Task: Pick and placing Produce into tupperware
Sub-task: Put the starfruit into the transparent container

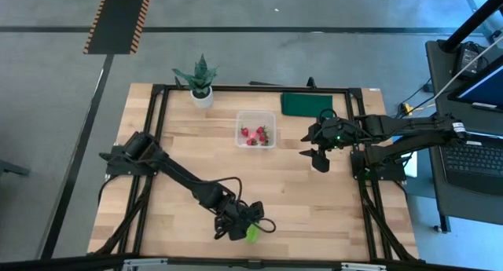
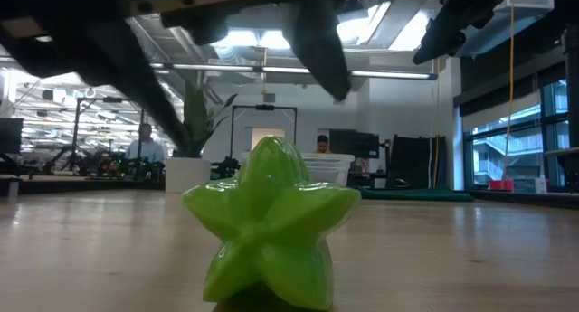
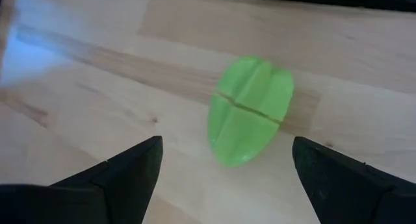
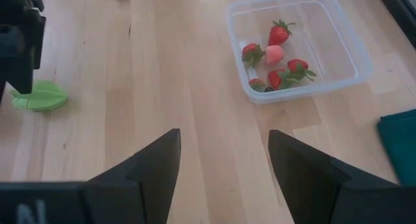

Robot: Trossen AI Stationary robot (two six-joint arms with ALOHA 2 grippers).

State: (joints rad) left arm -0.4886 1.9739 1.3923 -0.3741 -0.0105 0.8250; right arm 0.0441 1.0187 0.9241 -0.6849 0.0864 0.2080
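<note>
The lime-green star-shaped piece (image 1: 253,234) (image 3: 250,110) (image 2: 271,226) lies on its ribs on the wood near the table's near edge. My left gripper (image 1: 242,224) (image 3: 225,146) is open just over it, one finger standing on each side, apart from it. The clear tupperware (image 1: 256,130) (image 4: 348,52) sits toward the far side and holds several red strawberries (image 4: 279,32) and a pinkish one (image 4: 274,54). My right gripper (image 1: 317,151) (image 4: 224,136) is open above the table, to the right of the tupperware.
A spiky green plant in a white pot (image 1: 202,89) stands at the far edge, left of the tupperware. A flat dark green pad (image 1: 305,104) lies at the far edge, right of it. Bare wood spans the middle. People show in the room beyond in the low view.
</note>
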